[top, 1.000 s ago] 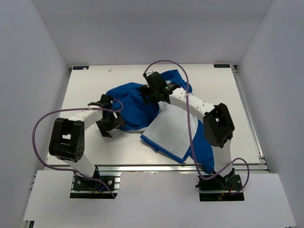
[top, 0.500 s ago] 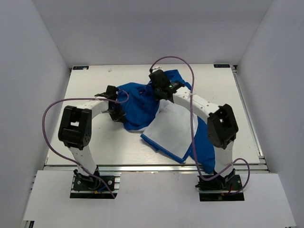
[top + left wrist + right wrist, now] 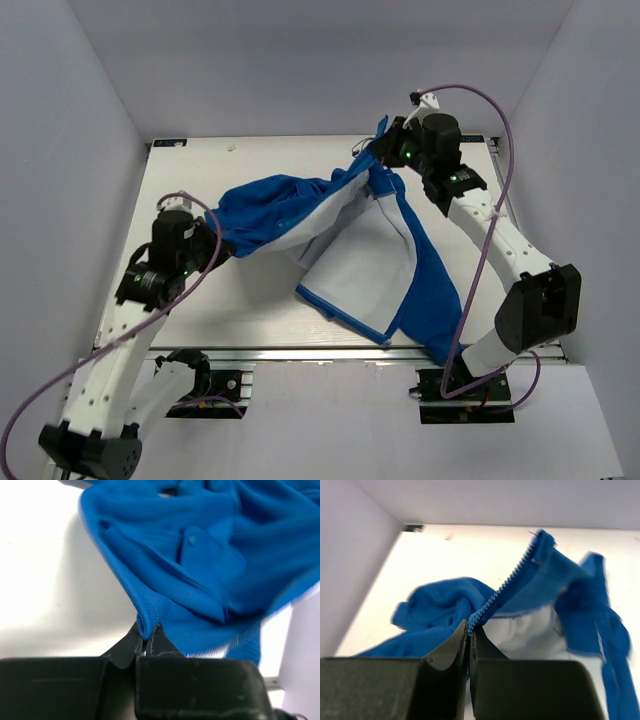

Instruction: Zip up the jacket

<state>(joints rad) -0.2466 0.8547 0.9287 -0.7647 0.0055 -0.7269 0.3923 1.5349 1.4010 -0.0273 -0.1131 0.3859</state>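
While the left gripper (image 3: 146,635) is pinching the jacket (image 3: 270,210) at its left end, the right gripper (image 3: 470,625) is clamping the zipper edge (image 3: 510,580). Between them, cloth is seemingly hanging taut.

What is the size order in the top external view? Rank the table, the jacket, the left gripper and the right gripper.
1. table
2. jacket
3. left gripper and right gripper: they look about alike, and each is partly hidden in the blue cloth it pinches, so they are left unranked.
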